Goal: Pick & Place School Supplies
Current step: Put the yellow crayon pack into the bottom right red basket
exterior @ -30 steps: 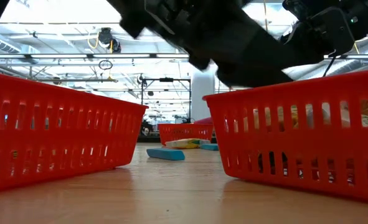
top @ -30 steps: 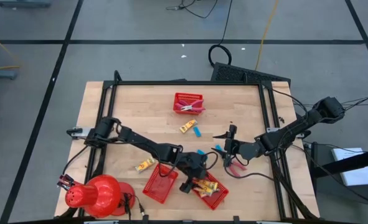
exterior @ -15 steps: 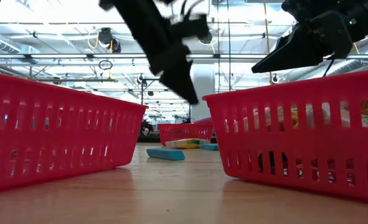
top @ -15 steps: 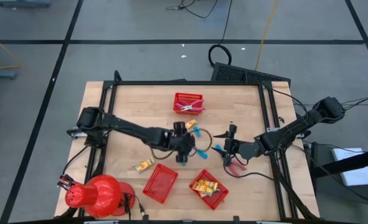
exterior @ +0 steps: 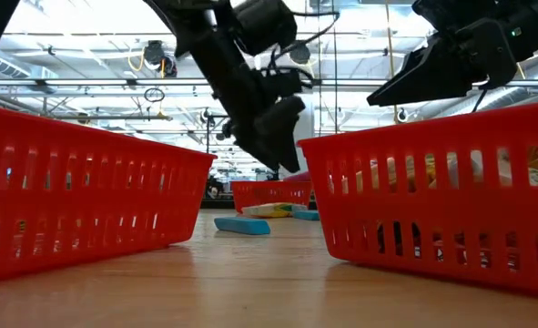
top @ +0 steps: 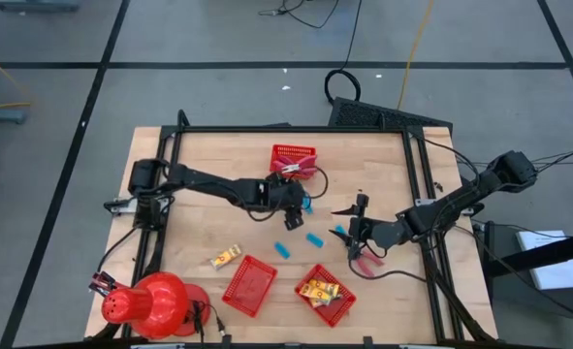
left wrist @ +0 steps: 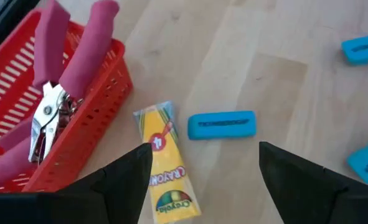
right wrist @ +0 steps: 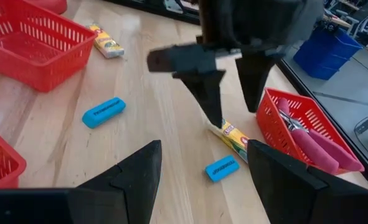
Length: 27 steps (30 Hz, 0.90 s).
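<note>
Left wrist view first: the left gripper (left wrist: 199, 163) is seen with its jaws spread wide and nothing held, poised just above a yellow crayon box (left wrist: 166, 163) and a light-blue block (left wrist: 221, 124) lying side by side on the table (left wrist: 277, 74). The crayon box is a slim yellow-orange carton, printed face up, its long axis running roughly square to the line between the fingers. The block's long axis is laid along that line, almost square to the box. Just beside the box, pink-handled scissors (left wrist: 59, 81) are seen in a red mesh basket (left wrist: 103, 106), handles jutting over the rim. Two more blue blocks (left wrist: 362, 48) are caught at the edge of this view.

From the high view, the left gripper (top: 293, 197) is placed at mid-table, just in front of the far basket (top: 294, 161). The right gripper (top: 354, 231) is held at the right of the table with its jaws wide apart and empty; pink handles (top: 366, 262) lie just beside it. Two blue blocks (top: 314, 238) lie between the arms. Another crayon box (top: 226, 257) rests beside an empty near basket (top: 248, 285), and further yellow boxes (top: 320, 290) are gathered in the neighbouring basket (top: 340, 304). A red dome (top: 148, 304) sits at the near left corner.
</note>
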Available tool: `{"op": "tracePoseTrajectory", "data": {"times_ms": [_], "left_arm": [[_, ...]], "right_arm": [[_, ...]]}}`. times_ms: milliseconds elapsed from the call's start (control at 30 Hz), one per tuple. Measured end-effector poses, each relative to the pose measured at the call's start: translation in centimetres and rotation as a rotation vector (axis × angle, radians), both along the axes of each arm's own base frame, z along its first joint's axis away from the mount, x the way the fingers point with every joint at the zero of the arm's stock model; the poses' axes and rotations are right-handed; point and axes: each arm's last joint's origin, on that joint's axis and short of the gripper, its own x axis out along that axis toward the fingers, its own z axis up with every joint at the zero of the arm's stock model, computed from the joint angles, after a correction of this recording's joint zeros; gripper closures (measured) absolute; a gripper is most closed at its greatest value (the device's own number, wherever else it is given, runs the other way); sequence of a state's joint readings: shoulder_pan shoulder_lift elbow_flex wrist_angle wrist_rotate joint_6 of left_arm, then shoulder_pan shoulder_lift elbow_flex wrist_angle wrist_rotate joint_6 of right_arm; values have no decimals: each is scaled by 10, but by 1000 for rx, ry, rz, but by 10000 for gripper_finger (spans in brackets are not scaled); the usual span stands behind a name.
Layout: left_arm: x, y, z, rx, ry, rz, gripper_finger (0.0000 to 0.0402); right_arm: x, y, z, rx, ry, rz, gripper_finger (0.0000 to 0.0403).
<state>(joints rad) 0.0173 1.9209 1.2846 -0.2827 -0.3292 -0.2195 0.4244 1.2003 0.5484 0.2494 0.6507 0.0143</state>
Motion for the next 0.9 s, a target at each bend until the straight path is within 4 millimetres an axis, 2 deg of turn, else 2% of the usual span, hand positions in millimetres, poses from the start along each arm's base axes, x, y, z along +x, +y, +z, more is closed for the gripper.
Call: {"op": "tracePoseTrajectory", "data": {"times_ms": [267, 567, 733, 900], "left_arm": [[4, 11, -36, -38, 94, 22, 109], [1, 20, -44, -40, 134, 79, 139], [0, 20, -44, -43, 142, 82, 181], [0, 20, -45, -46, 147, 86, 258]], "right_arm": [[0, 0, 0, -1, -1, -1, 177], [0, 0, 0, -1, -1, -1, 177], [0, 0, 0, 0, -1, -2, 177], [0, 0, 0, 3, -2, -3, 177]]}}
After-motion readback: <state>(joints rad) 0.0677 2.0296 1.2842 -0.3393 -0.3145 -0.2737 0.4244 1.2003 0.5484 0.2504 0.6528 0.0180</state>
